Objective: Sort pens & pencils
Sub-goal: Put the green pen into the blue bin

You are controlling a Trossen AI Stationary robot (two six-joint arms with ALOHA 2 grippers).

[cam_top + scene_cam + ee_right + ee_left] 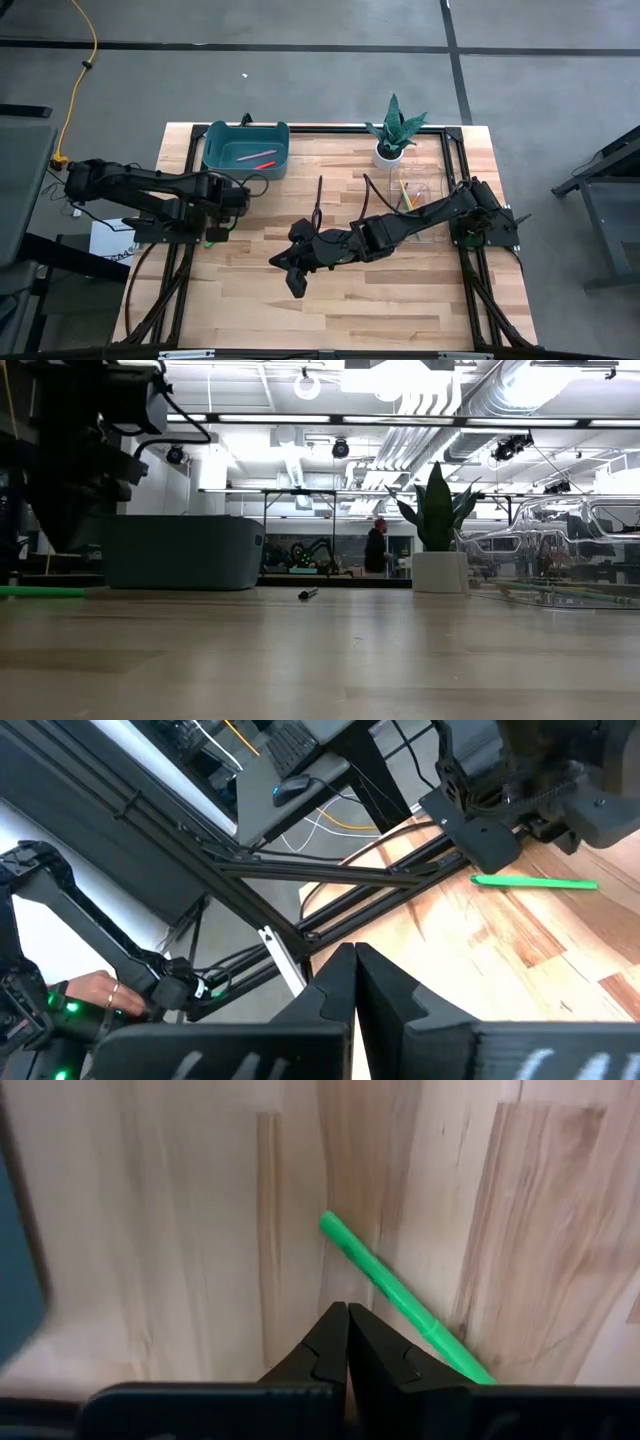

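Landmark: the teal bin (pixel 246 148) at the table's (pixel 400 300) far left side. Inside the bin lie two pens, a pale pink one (pixel 248 156) and a red-orange one (pixel 265 164), side by side, not touching as far as can be told.

Left gripper (pixel 222 208) sits just in front of the bin, near its front wall, fingers clenched together with nothing between them; in the left wrist view the two dark fingertips (pixel 347 1342) meet tip to tip above bare wood. The green pen (pixel 400 1297) lies flat on the table just beside those tips, tilted, free of the gripper. In the high view only a bit of green (pixel 211 240) shows under the left arm, in front of the bin.

Right gripper (pixel 292 275) is out over mid table, well in front of the bin and to its right, fingers clenched and empty too. Its wrist view looks across at the left arm's gripper and the green pen (pixel 535 882) on the wood.

Black pen (pixel 318 193) lies on the table to the right of the bin, between the bin and the potted plant (pixel 393 130). In the low view it is a small dark stick (pixel 308 594).

A clear tray (pixel 420 190) in front of the plant, far right of the bin, holds slim pencils (pixel 404 190); yellow and orange show, others can't be told.
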